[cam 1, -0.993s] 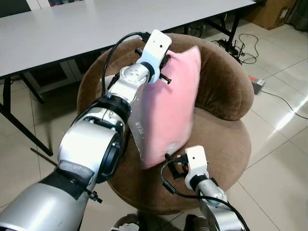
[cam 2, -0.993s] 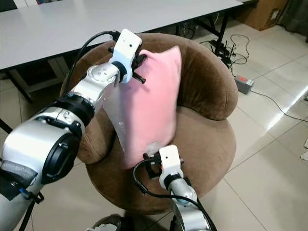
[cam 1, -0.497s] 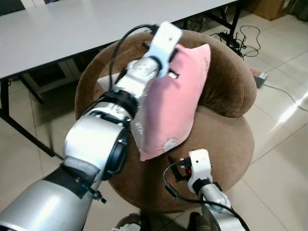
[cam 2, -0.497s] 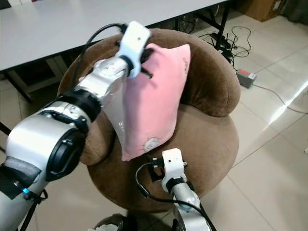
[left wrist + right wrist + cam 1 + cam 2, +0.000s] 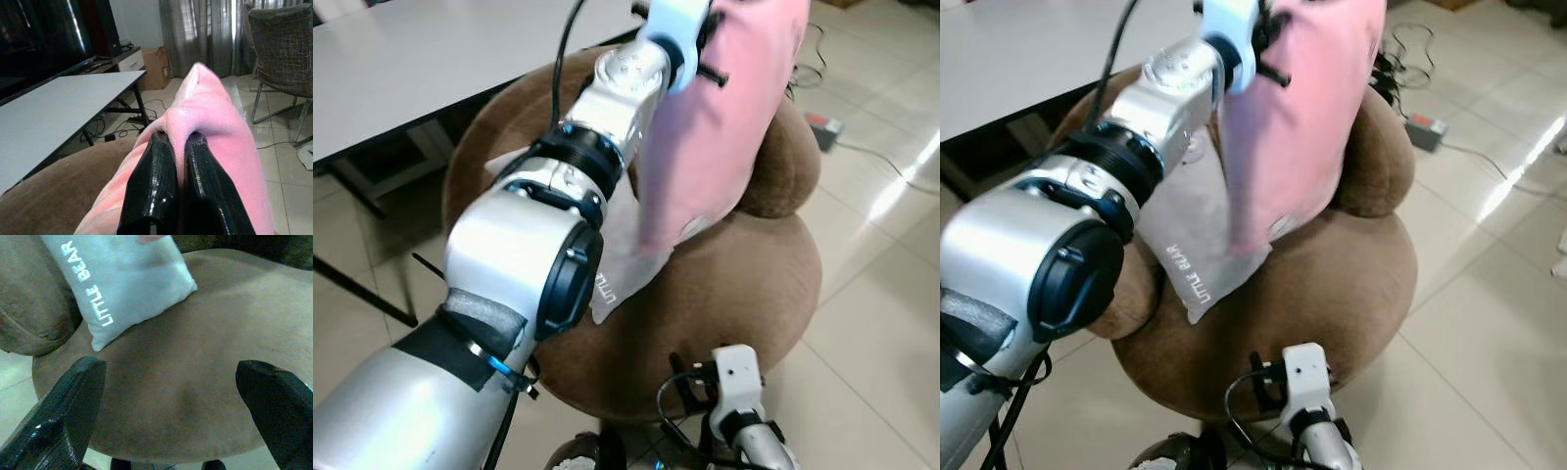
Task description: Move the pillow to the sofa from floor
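I've got the soft pink fabric pillow [image 5: 720, 127] up in the air over the round brown plush sofa chair [image 5: 754, 294], hanging in front of its curved backrest, upper corner near the top of the head views. Left claw [image 5: 178, 147] is pinching a fold of the pillow's top edge; in the left wrist view both glossy black fingers [image 5: 151, 191] are pressed together with pink fabric bunched between them. Left arm is stretched out forward and up across the chair's near-left side.

Under the pink pillow, a pale grey-white rectangular cushion printed "LITTLE BEAR" [image 5: 1197, 235] lies on the chair seat, leaning against the chair's left armrest. Pink pillow's lower edge overlaps the cushion in the head views; can't tell if they touch.

Right claw [image 5: 171, 406] sits low at the chair's front edge, fingers spread wide, holding nothing, looking across the brown seat toward the cushion.

Beyond the chair: long grey-white desk [image 5: 431, 69] with black legs. On the tiled floor to the chair's right, a power strip [image 5: 1424, 127] with black cables.
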### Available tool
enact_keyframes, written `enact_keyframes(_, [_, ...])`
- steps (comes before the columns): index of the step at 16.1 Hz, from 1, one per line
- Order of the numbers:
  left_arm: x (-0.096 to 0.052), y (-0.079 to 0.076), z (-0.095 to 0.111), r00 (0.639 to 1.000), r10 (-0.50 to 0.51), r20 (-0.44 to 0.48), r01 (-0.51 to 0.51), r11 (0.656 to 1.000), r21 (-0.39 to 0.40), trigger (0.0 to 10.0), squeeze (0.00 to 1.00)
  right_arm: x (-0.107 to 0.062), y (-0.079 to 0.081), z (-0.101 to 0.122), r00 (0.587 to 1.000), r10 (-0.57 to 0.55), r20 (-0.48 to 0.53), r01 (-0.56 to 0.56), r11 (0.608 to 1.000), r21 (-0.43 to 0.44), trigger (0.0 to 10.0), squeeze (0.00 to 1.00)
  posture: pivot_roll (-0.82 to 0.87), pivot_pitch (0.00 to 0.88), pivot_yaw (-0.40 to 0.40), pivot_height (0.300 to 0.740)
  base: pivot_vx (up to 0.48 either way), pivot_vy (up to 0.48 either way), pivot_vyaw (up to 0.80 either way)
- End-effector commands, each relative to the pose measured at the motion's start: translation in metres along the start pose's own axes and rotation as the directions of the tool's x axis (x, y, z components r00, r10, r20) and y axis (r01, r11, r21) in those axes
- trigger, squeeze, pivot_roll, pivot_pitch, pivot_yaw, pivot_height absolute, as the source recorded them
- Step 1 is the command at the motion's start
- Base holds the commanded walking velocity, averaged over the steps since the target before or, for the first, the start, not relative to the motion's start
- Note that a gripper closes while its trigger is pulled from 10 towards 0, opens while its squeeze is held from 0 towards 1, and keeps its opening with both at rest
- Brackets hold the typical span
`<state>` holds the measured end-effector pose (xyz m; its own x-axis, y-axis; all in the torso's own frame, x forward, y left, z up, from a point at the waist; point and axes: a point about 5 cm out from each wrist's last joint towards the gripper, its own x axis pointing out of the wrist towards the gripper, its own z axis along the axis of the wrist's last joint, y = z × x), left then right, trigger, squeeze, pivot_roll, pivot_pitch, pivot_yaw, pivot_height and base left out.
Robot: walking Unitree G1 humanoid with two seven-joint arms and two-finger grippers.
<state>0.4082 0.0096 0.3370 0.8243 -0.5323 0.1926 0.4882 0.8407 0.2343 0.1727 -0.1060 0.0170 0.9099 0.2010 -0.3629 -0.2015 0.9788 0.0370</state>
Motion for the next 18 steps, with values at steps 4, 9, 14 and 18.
enact_keyframes(4, [-0.012,0.02,-0.031,0.994,0.088,-0.065,-0.084,0.995,0.059,0.0,0.0,-0.07,-0.004,-0.021,0.99,-0.032,-0.14,0.03,0.999,-0.018,10.0,0.0,-0.45,0.364,0.049,0.74,0.0,0.0,0.0])
enact_keyframes(9, [-0.032,0.005,-0.102,0.962,0.096,-0.255,-0.09,0.995,0.035,0.0,0.0,-0.15,-0.004,-0.028,0.952,-0.055,-0.302,0.046,0.998,-0.038,10.0,0.0,-0.57,0.496,-0.061,0.74,0.0,0.0,0.0])
enact_keyframes(14, [-0.048,0.014,-0.131,0.919,0.158,-0.36,-0.132,0.987,0.097,10.0,1.0,-0.165,-0.002,-0.009,0.957,-0.085,-0.277,0.088,0.996,-0.002,10.0,0.0,-0.56,0.528,-0.072,0.74,0.0,0.0,0.0])
enact_keyframes(18, [-0.046,0.031,-0.117,0.922,0.198,-0.333,-0.145,0.973,0.178,10.0,1.0,-0.158,-0.012,0.032,0.994,-0.104,-0.039,0.106,0.993,0.049,10.0,0.0,-0.53,0.502,-0.061,0.74,0.0,0.0,0.0])
